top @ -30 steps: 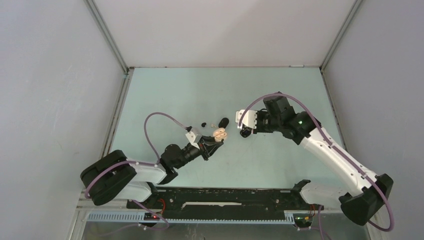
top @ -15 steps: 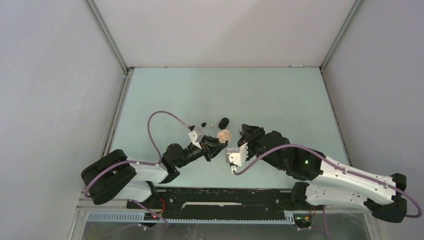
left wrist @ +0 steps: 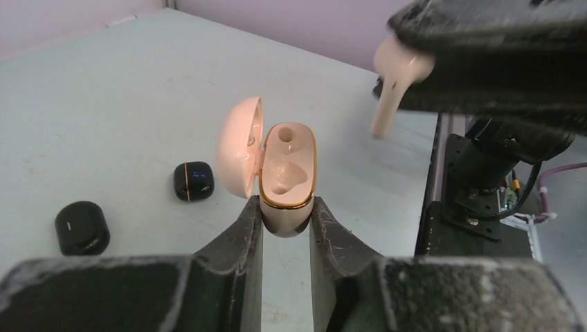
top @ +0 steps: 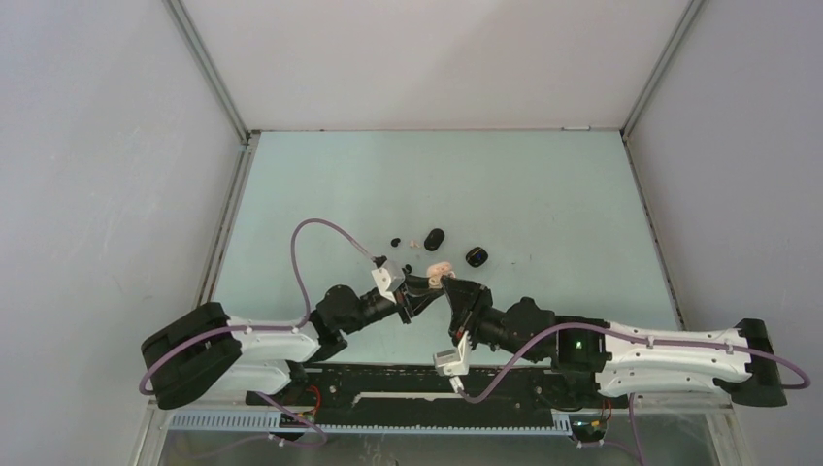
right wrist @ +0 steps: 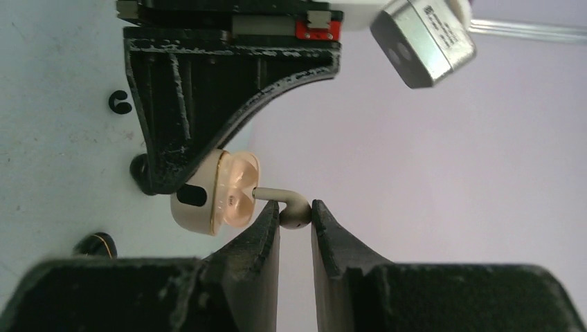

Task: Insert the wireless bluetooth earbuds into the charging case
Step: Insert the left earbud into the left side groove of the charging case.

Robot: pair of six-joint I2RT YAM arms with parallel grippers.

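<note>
In the air above the desk [top: 543, 184], the open whitish charging case [left wrist: 287, 173] is clamped upright in the left tool [left wrist: 286, 207], and its sockets appear empty. One whitish earbud [right wrist: 280, 198] is pinched by its head in the right tool [right wrist: 295, 211]. Its stem is pointed at the case, close to it but apart. The insertion step is judged to be in hand. For the next move, the stem must be lined up with a socket, then pressed in gently and released.

Earbud [left wrist: 400, 69] just beside charging case [left wrist: 285, 180]; two other cases [left wrist: 193, 181] beyond.
</note>
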